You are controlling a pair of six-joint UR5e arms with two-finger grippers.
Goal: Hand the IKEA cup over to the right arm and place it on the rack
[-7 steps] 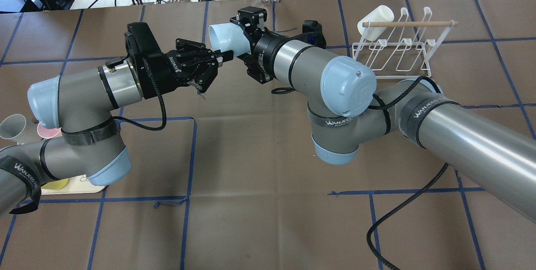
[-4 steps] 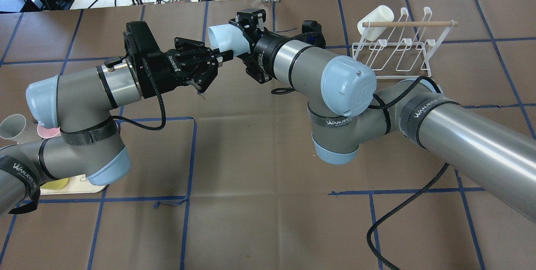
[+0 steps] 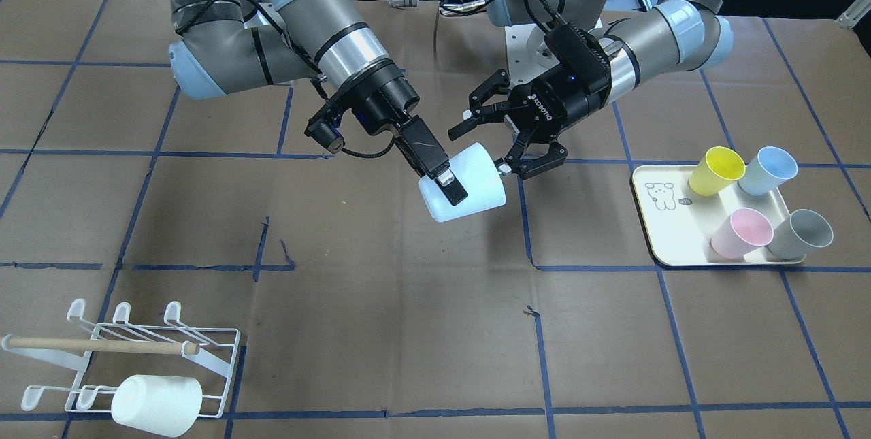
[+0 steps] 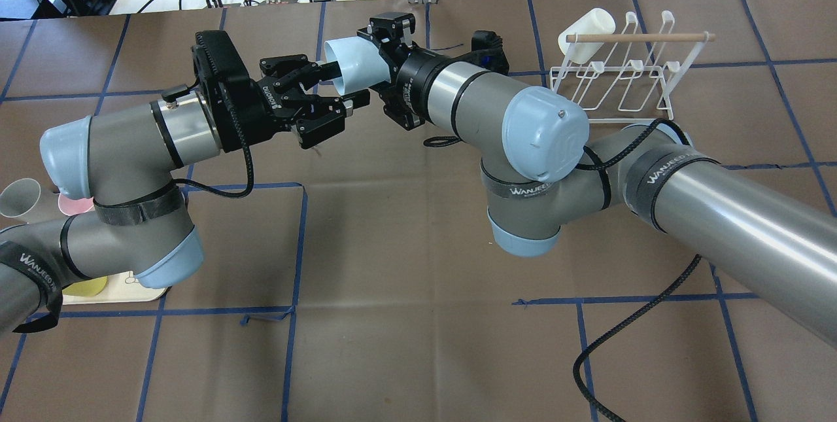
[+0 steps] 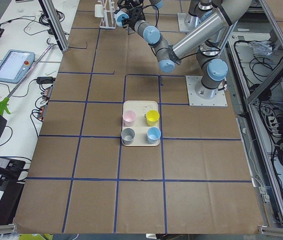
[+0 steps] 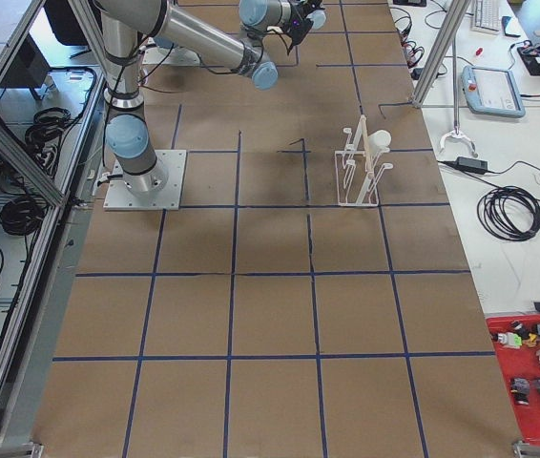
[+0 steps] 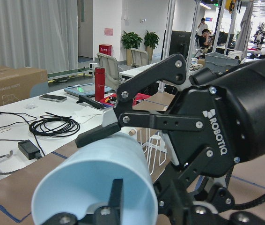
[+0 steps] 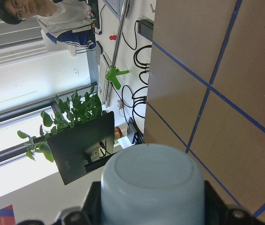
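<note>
**Hand-over stage of the cup transfer.** The pale blue IKEA cup lies on its side in the air above the brown surface, near the middle of the work area. The right claw is clamped on its closed end, with one finger pressed along the outer wall. In the right wrist view the base of the cup sits between the two fingers. The left claw is spread apart at the open mouth, one finger to each side of the rim. Whether a pad touches the rim cannot be told. The transfer is judged all but done, since the cup appears to be carried by the right claw alone. What is left is for the left claw to draw clear of the mouth, and for the right arm to carry the cup to the rack and set it over a free prong. The rack stands well apart from the cup, at the far right of the overhead view. It bears one white cup at one end, and its other prongs are bare. On the robot's left, a cream tray holds four more cups.
</note>
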